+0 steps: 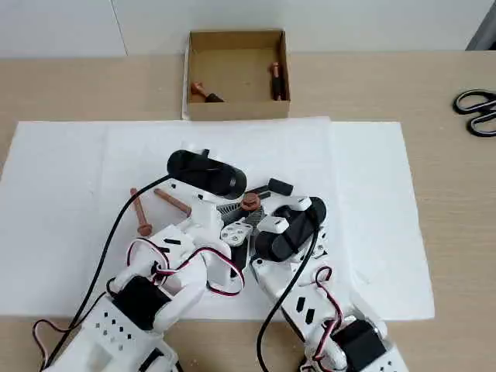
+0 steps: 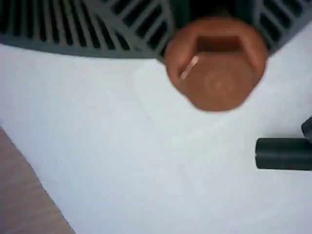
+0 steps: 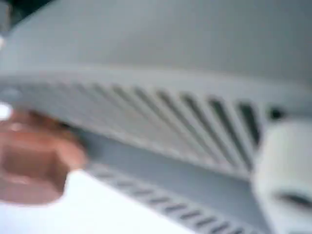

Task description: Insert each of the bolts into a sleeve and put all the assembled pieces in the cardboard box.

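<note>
A brown bolt, seen by its hexagonal head (image 2: 217,68), sits in my left gripper (image 1: 242,205), which is shut on it against a grey ribbed finger (image 2: 97,29) just above the white paper. The same bolt head (image 1: 249,202) shows at mid-table where both arms meet. My right gripper (image 1: 257,221) is pressed close beside it, with the bolt head (image 3: 34,161) blurred at the edge of its view. A black sleeve (image 1: 279,186) (image 2: 282,153) lies on the paper just beyond. Two loose bolts (image 1: 139,211) (image 1: 172,201) lie to the left.
The cardboard box (image 1: 236,108) stands at the back centre with two assembled pieces (image 1: 203,93) (image 1: 275,81) inside. White paper (image 1: 372,217) covers the work area. Scissors (image 1: 477,112) lie at the far right edge of the table.
</note>
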